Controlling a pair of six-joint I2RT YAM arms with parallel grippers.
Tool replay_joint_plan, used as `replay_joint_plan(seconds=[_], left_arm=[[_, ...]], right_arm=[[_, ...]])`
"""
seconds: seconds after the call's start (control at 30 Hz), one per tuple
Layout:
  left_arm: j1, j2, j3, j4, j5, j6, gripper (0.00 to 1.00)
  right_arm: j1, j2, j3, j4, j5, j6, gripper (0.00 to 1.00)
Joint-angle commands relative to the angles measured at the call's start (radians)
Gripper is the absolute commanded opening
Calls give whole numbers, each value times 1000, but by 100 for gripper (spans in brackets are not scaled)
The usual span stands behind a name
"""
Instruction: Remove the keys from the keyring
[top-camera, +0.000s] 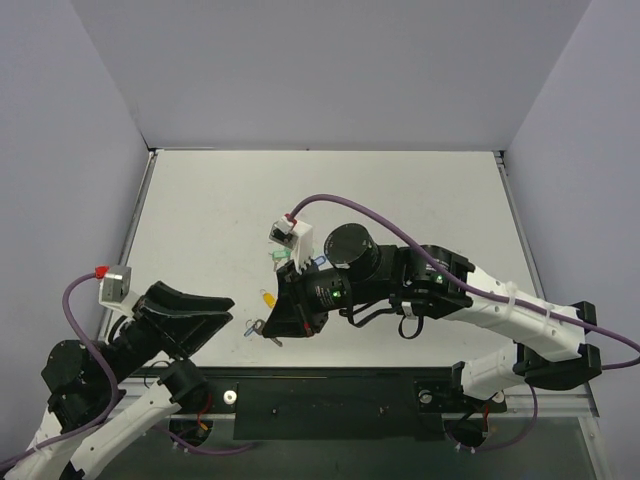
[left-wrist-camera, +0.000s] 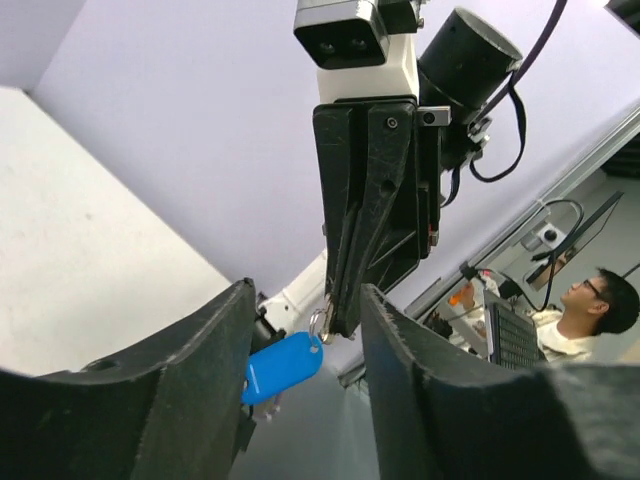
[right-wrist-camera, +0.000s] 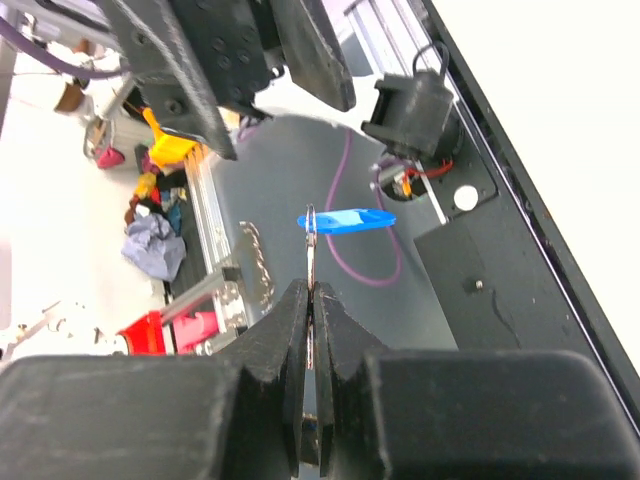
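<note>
My right gripper (top-camera: 273, 338) is shut on the thin silver key (right-wrist-camera: 312, 255), seen edge-on between its jaws (right-wrist-camera: 310, 290). The small metal keyring (left-wrist-camera: 318, 322) hangs from the key's end with its blue oval tag (left-wrist-camera: 283, 366). The tag also shows in the right wrist view (right-wrist-camera: 347, 220). My left gripper (top-camera: 225, 312) is open and empty. In the left wrist view (left-wrist-camera: 305, 300) its two fingers stand either side of the ring and tag. The tag's far end is hidden behind the left finger (left-wrist-camera: 190, 400). I cannot tell if it touches.
A green tag (top-camera: 278, 258) and a yellow tag (top-camera: 267, 297) lie on the white table (top-camera: 420, 190) beside the right wrist. Another blue tag (top-camera: 318, 262) peeks out behind that wrist. The table's near edge with a black plate (top-camera: 330, 405) lies just below the grippers.
</note>
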Motion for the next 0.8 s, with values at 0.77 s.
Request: replay_joint_plan(seconds=[0.77], left_arm=[[-4, 62, -57, 368, 18, -105, 48]], right_arm=[[-50, -115, -129, 429, 57, 118, 0]])
